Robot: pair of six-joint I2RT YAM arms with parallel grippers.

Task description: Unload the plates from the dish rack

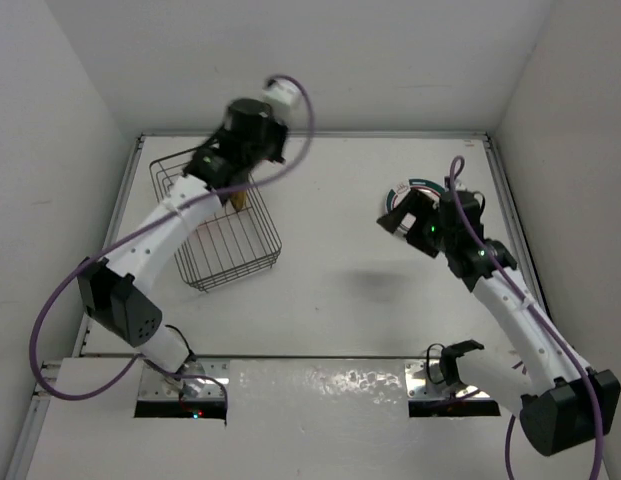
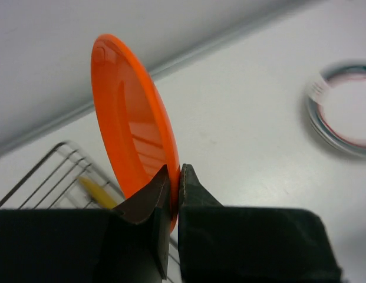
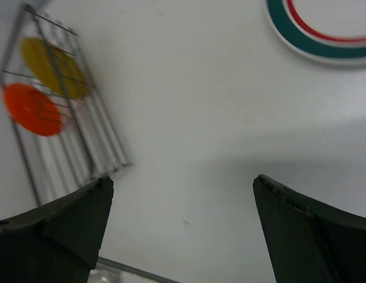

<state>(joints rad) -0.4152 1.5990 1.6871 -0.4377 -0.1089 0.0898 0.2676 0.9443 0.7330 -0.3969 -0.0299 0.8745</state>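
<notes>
We see the left gripper (image 2: 175, 177) clamped tight on the lower rim of an orange plate (image 2: 132, 124), one finger on each face, plate standing on edge and leaning a bit. The left arm reaches over the far end of the dish rack (image 1: 225, 250), a dark wire basket sitting at the left of the table (image 1: 350, 290). The left wrist view shows the rack wires below and left of the held plate. The plate is clear of the wires. A yellow plate (image 2: 97, 193) shows inside the rack just behind the held one; in the right wrist view the yellow one is blurred, just beyond another orange plate in the rack. The right gripper (image 3: 183, 183) is spread wide with nothing between its fingers (image 3: 59, 230), hanging above bare table at the right side. A white plate (image 3: 324, 35) with a green and red ring lies flat on the table just past that gripper, well apart from the rack, and in the top view the right arm partly covers it
</notes>
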